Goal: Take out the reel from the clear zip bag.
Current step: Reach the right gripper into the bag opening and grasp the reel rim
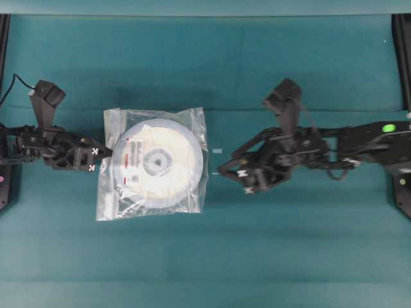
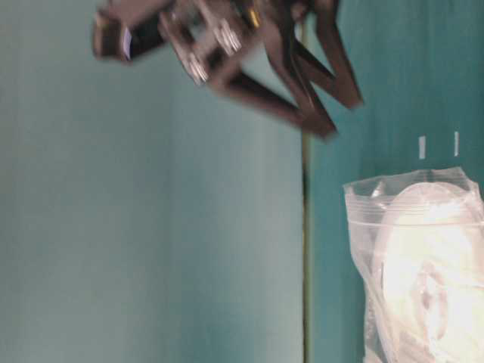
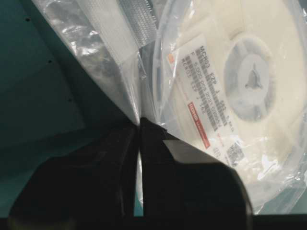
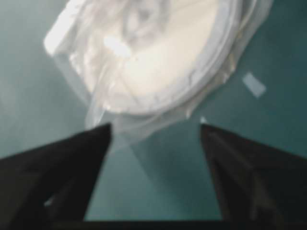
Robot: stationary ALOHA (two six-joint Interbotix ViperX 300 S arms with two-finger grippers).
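The clear zip bag (image 1: 192,128) lies flat on the teal table with the white reel (image 1: 157,163) inside it, label side up. My left gripper (image 1: 96,159) is at the bag's left edge. In the left wrist view it (image 3: 140,122) is shut on a fold of the bag (image 3: 96,38) next to the reel (image 3: 249,76). My right gripper (image 1: 232,179) stands open just right of the bag and touches nothing. In the right wrist view it (image 4: 156,127) holds nothing, with the bag's edge (image 4: 124,124) and the reel (image 4: 168,57) ahead of it. From table level it (image 2: 340,115) hovers blurred beyond the bag (image 2: 363,204).
A small pale strip of tape (image 1: 216,151) lies on the table between the bag and the right gripper, with a second, smaller scrap (image 1: 215,172) just below it. A seam in the teal table cover (image 1: 257,110) runs across behind the bag.
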